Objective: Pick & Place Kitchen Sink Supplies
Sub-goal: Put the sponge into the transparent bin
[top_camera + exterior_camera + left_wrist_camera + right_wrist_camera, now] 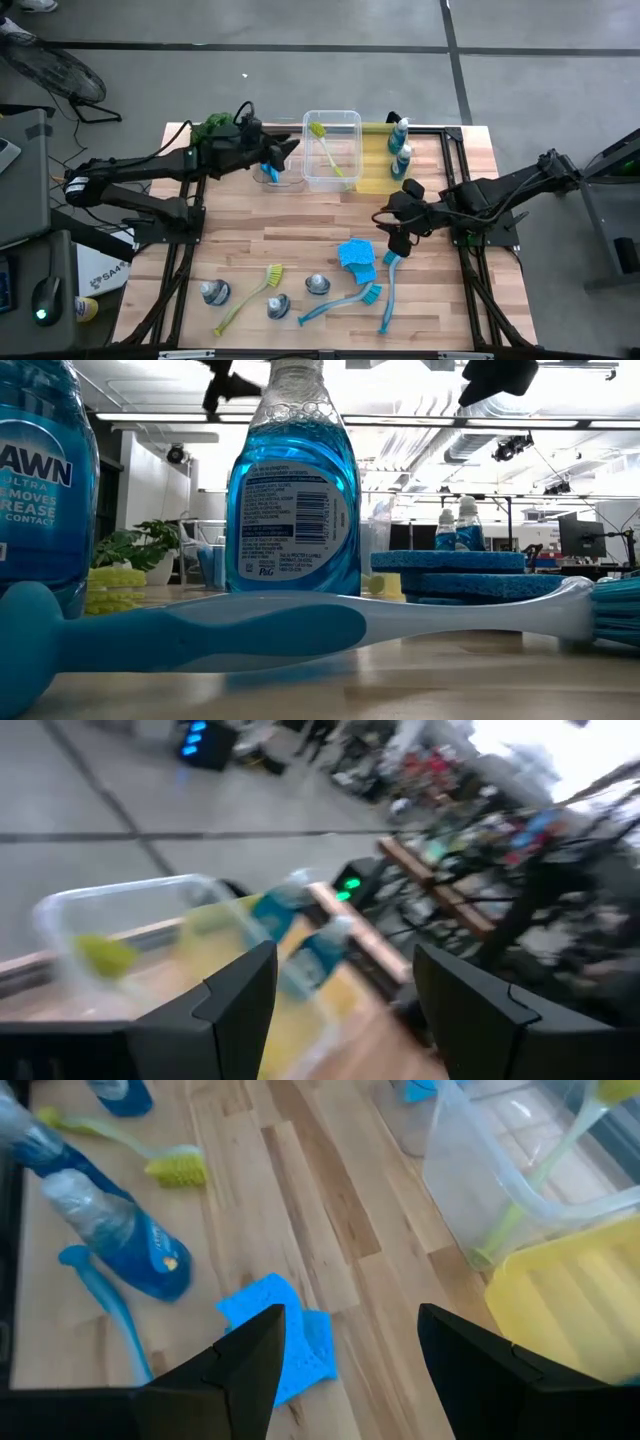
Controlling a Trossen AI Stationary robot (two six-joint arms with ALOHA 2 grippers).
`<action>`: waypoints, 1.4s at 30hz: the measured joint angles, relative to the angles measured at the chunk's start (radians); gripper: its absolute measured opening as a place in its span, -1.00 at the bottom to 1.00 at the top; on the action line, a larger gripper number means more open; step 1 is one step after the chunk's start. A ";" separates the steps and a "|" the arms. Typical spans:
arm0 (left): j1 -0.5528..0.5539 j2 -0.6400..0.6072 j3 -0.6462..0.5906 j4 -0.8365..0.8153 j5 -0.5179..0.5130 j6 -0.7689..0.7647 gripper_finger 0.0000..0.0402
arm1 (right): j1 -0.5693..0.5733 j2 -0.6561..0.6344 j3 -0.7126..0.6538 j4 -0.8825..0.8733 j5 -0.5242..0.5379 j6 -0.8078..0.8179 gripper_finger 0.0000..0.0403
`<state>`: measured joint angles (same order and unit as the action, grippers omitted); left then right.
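- L gripper point(291, 148): fingers apart, nothing between them; sits at far left of table, just left of clear bin point(331, 150).
- R gripper point(392, 243): fingers spread, empty; above table right of centre, just right of blue sponges point(356, 258).
- Clear bin holds one yellow-green brush point(328, 150).
- Yellow bin point(375, 160), just right of clear bin, holds 2 blue-liquid bottles point(400, 147).
- Near edge: 3 bottles point(270, 304), a yellow-green brush point(250, 296), 2 blue brushes point(365, 298).
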<state>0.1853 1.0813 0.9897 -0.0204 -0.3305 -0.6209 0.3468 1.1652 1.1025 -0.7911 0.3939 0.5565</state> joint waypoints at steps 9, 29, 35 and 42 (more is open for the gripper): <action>-0.178 0.000 0.000 0.108 -0.036 0.049 0.15 | 0.002 -0.270 -0.285 0.234 0.011 0.165 0.10; -0.514 0.080 0.000 -0.005 -0.140 0.002 0.15 | 0.141 -0.285 -0.543 0.389 -0.063 0.651 0.10; -0.562 0.127 0.000 0.033 -0.140 -0.012 0.15 | 0.141 -0.163 -0.623 0.604 -0.060 0.865 0.10; -0.606 0.129 0.000 0.033 -0.152 -0.011 0.15 | 0.136 -0.016 -0.661 0.691 -0.074 0.924 0.10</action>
<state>-0.4211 1.2098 0.9897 0.0128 -0.4821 -0.6323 0.4827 1.1494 0.4412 -0.1004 0.3195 1.4806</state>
